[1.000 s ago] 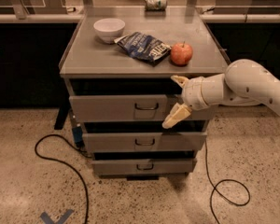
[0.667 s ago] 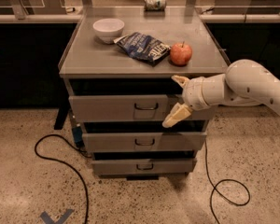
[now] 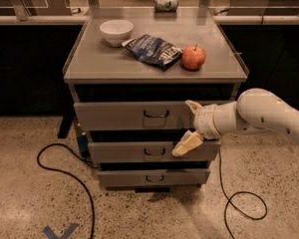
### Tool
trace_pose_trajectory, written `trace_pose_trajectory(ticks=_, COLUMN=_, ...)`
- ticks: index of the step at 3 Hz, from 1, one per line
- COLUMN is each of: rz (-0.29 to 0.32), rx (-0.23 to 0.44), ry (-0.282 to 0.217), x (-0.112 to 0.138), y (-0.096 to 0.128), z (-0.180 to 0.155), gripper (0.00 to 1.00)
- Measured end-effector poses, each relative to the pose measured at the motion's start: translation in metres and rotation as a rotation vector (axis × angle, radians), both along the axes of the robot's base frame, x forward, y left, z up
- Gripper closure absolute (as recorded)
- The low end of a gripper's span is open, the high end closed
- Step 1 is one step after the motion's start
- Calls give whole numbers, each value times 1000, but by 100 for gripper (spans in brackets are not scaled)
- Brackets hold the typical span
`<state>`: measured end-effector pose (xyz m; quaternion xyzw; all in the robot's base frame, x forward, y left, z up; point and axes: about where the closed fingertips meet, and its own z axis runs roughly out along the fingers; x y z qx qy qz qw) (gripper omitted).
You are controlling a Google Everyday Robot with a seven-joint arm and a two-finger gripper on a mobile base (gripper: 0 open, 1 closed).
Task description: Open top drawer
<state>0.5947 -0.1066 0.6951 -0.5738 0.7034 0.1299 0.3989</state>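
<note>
The arm has moved down a little since the earlier frame: the arm (image 3: 269,116) reaches in from the right as before, and the end effector (image 3: 189,125) stays in front of the right part of the cabinet. Its two pale fingers are spread wide, the upper one (image 3: 192,105) against the top drawer (image 3: 109,116) front, right of the handle (image 3: 156,114), the lower one (image 3: 187,144) across the right part of the middle drawer (image 3: 124,152). Nothing is held between them, and they are not around the handle. The top drawer sits just under the surface (image 3: 99,63), with a dark gap above its front panel; how far out it stands cannot be told. The bottom drawer (image 3: 134,178) lies nearest the floor. On the surface a white bowl (image 3: 116,31) stands at the far left, a dark chip bag (image 3: 154,50) lies in the middle, and a red apple (image 3: 193,58) sits just right of it. A can (image 3: 165,3) lies on the counter beyond. Black cables (image 3: 65,168) loop over the floor on the left and the right.
</note>
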Motion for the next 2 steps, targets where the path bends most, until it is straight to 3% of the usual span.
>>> trace_pose_trajectory(ticks=1, rz=-9, rx=-6, ry=-13, x=10, y=2, z=4, gripper=0)
trace_pose_trajectory(ticks=2, rz=-53, rx=-97, ry=-45, x=42, y=-4, z=24, gripper=0)
